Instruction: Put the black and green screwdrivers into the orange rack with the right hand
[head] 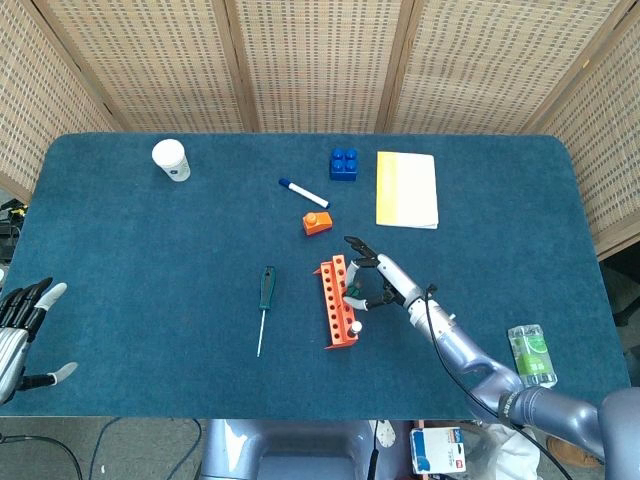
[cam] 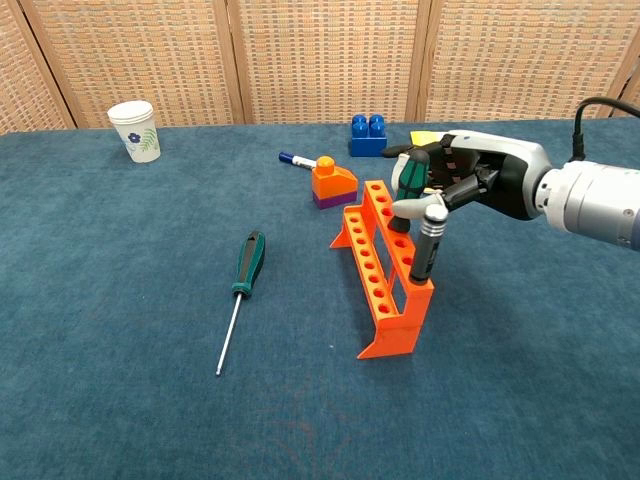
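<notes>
The orange rack [head: 335, 300] [cam: 375, 275] stands in the middle of the blue table. A black screwdriver [cam: 427, 250] with a silver cap stands upright in the rack's near end. My right hand [head: 380, 282] [cam: 470, 180] hovers over the rack's right side and grips a green-handled screwdriver [cam: 409, 175]; its thumb sits right by the black screwdriver's cap. Another green and black screwdriver [head: 265, 290] [cam: 247, 265] lies flat on the table left of the rack, tip toward me. My left hand [head: 25, 325] hangs off the table's near left edge, fingers apart and empty.
A paper cup [head: 171, 159] [cam: 133, 130] stands far left. A blue block [head: 344, 163] [cam: 368, 135], a marker [head: 303, 192], a small orange object [head: 316, 222] [cam: 333, 183] and a yellow pad [head: 406, 189] lie behind the rack. A green bottle [head: 530, 355] lies near the right edge.
</notes>
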Robot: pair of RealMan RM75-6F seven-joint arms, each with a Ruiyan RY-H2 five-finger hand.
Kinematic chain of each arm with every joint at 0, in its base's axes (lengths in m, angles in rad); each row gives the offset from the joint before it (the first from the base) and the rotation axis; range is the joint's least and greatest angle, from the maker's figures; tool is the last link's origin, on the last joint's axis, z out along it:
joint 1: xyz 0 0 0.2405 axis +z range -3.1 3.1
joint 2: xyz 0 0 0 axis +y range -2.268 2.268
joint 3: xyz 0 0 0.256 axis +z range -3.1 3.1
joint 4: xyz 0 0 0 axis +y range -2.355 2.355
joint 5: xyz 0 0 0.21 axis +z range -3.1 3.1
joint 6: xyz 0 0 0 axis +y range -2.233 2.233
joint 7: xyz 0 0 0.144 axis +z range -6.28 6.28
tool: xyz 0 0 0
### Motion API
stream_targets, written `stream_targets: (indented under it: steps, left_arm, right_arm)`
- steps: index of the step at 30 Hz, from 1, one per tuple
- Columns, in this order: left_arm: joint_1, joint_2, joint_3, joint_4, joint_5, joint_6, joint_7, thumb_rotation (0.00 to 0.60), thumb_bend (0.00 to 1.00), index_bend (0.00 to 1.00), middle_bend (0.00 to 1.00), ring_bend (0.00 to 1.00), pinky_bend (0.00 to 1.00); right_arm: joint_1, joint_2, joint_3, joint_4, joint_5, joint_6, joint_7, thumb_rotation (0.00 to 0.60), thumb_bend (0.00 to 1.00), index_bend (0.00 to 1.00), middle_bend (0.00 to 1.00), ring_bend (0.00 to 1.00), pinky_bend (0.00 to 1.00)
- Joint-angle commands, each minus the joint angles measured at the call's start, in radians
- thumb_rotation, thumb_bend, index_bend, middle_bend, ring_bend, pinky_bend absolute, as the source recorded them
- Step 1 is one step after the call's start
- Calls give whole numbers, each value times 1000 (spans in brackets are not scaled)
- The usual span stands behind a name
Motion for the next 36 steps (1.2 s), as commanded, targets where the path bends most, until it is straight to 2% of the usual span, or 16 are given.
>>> stream_targets:
  steps: [1, 7, 24, 36]
  left_arm:
    - [-1, 0, 1, -1, 2, -1, -1, 600, 0, 0, 0, 0, 0]
    - [-1, 0, 1, 0, 2, 0, -1, 600, 0, 0, 0, 0, 0]
    - [-1, -1, 2, 1, 3, 0, 2, 600, 0, 0, 0, 0, 0]
    - [0, -2, 3, 1, 5, 3, 1, 600, 0, 0, 0, 0, 0]
  right_arm:
    - [2, -1, 1, -1, -2, 4, 0, 600, 426, 664, 9, 0, 24]
    - [6, -4, -5, 4, -10, 7, -13, 600, 390, 659, 9, 0, 24]
    - [14, 8, -23, -5, -25, 3, -21, 600, 315, 441, 12, 0, 24]
    - [17, 21, -24, -27, -20, 2, -44, 600, 273, 418, 13, 0, 24]
